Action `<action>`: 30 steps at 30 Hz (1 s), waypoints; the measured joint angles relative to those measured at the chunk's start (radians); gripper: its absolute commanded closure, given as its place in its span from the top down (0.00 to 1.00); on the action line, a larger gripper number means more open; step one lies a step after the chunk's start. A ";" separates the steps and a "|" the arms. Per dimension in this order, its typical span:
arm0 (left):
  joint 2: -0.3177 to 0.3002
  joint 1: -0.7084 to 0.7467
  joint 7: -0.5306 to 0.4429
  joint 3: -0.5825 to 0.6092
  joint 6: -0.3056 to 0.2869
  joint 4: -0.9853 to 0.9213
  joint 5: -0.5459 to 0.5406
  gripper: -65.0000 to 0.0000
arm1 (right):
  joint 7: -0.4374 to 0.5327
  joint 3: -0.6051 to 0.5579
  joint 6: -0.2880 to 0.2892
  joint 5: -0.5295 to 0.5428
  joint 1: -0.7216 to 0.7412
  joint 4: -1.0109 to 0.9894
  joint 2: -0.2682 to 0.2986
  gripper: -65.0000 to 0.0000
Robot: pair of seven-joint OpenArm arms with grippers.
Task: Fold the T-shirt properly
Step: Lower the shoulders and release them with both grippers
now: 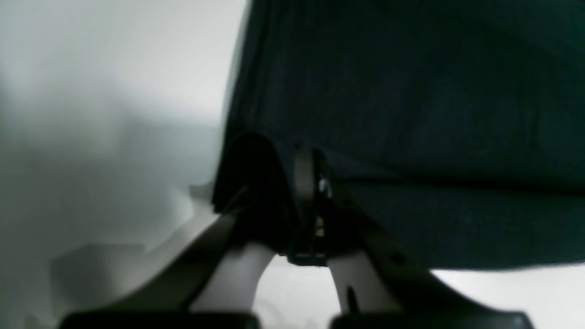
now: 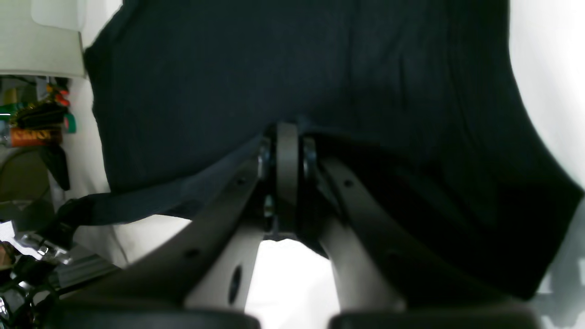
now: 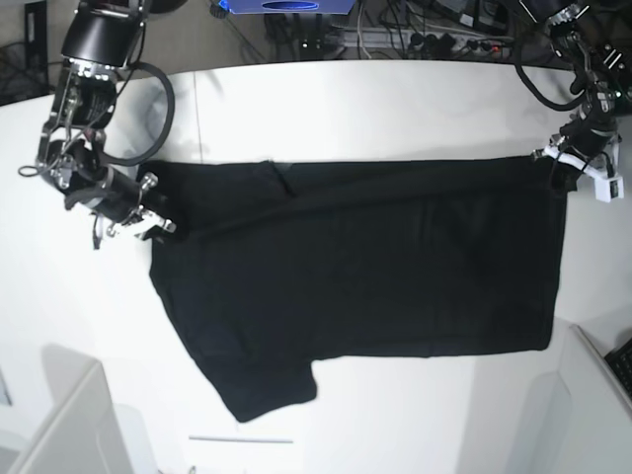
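— What is lying there, and where?

— A large black short-sleeved cloth T-shirt (image 3: 365, 267), plain side up, spread wide across the white, smooth, matte surface (image 3: 395, 109). In the base view it forms a long dark rectangle, with one sleeve (image 3: 262, 380) jutting toward the near edge as a blunt flap. The fabric is soft and dull, with faint lengthwise creases and a small fold near its upper edge.

— And the left claw?

— The left claw (image 3: 565, 163) sits at the shirt's corner on the right of the base view. From its wrist camera (image 1: 313, 183), the two pale curved fingers (image 1: 237, 274) meet at their tips with no gap, and the dark cloth edge is pinched between them. The shirt rises beyond like a taut, matte sheet, with a hemmed band running across below it.

— The right claw?

— The right claw (image 3: 148, 212) is at the opposite corner, on the left of the base view. Its wrist camera (image 2: 285, 151) shows the fingers (image 2: 228, 269) pressed together on a bunched bit of black fabric. A narrow hem strip (image 2: 151, 198) stretches away from the grip, pulled straight, while the rest of the cloth hangs in shallow ripples.

— Anything else?

— A pale box-like corner (image 3: 69, 415) stands at the near left of the surface, and tangled cables (image 3: 415, 30) lie beyond the far edge.
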 measured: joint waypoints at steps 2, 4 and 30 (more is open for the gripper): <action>-0.015 -0.004 -0.001 0.016 0.000 0.000 -0.001 0.00 | -0.001 -0.006 0.000 0.000 0.023 -0.008 0.000 0.00; -0.017 -0.007 -0.005 0.015 0.001 -0.001 0.001 0.00 | 0.007 -0.037 0.000 0.000 0.042 -0.023 0.008 0.00; -0.065 -0.176 -0.004 0.107 0.070 -0.227 0.001 0.00 | 0.003 -0.058 0.001 -0.137 0.169 -0.214 -0.014 0.00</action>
